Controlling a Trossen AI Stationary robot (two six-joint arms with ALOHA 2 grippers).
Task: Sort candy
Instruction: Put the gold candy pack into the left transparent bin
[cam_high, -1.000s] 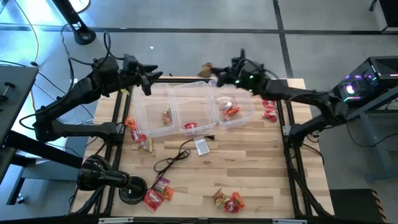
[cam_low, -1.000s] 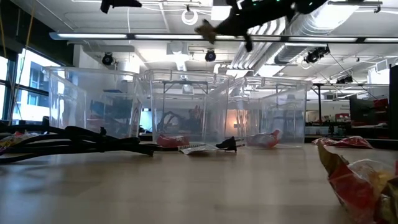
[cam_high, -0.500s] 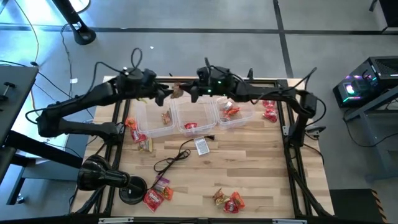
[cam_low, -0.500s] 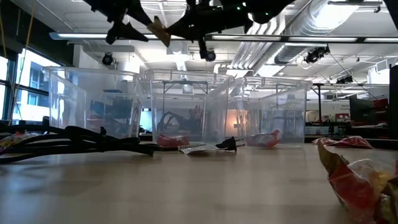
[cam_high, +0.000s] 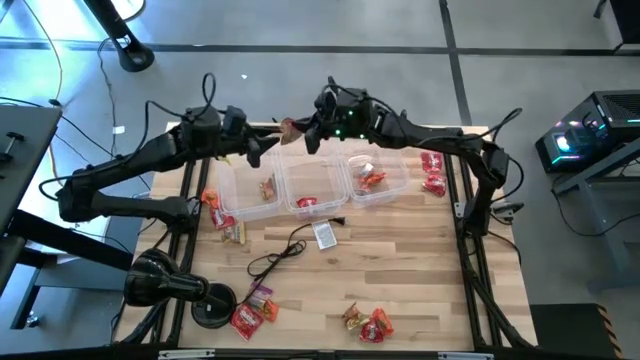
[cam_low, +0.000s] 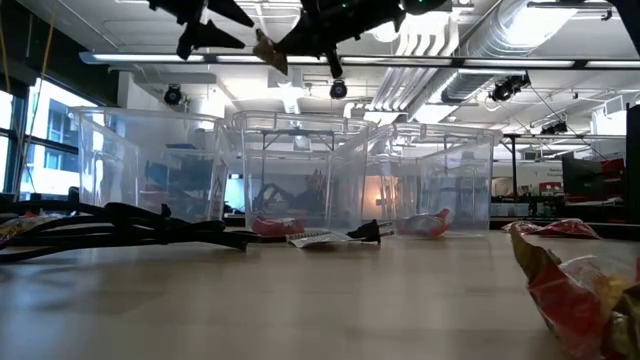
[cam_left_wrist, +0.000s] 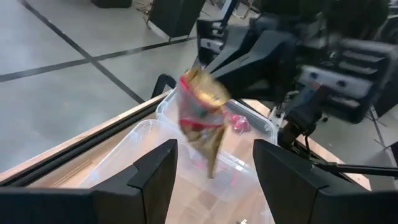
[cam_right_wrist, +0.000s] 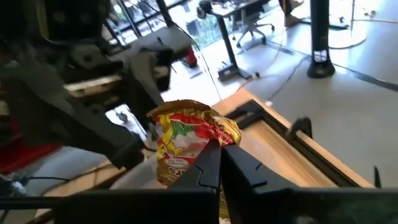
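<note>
Wood-plank table (cam_high: 400, 260) is set on a grey floor, with an open office of ceiling ducts and lamps seen beyond it in the low view.

Right gripper (cam_high: 303, 135): raised above the far edge of the table, over the bins' far rims. Its fingers are pressed together on a brown-and-red candy piece (cam_high: 291, 128), which is pinched at one end and carried in mid-air. In the right wrist view the same piece (cam_right_wrist: 186, 142) is seen clamped between the two dark fingertips (cam_right_wrist: 208, 163).

Left gripper (cam_high: 262, 147): held just beside the carried piece, at like height, with its fingers spread apart. In the left wrist view the piece (cam_left_wrist: 202, 106) hangs in front of the two parted fingers (cam_left_wrist: 152, 177), and no contact with them can be made out.

Three clear bins (cam_high: 308, 175) stand in a row at the far middle of the table. A brown piece (cam_high: 267, 187) lies in the left bin, a red piece (cam_high: 306, 203) in the middle bin, red pieces (cam_high: 371, 178) in the right bin.

Loose candy is scattered at the left edge (cam_high: 222, 217), at the near edge (cam_high: 253, 307), near the front centre (cam_high: 367, 323) and beside the right bin (cam_high: 433, 176). A grey tag (cam_high: 324, 235) with black cable lies near the bins.

Against the frame half a second earlier: the right gripper and its piece have risen slightly and moved a little toward the table's far edge; the left gripper has stayed close by, open. Bin contents are unchanged.
</note>
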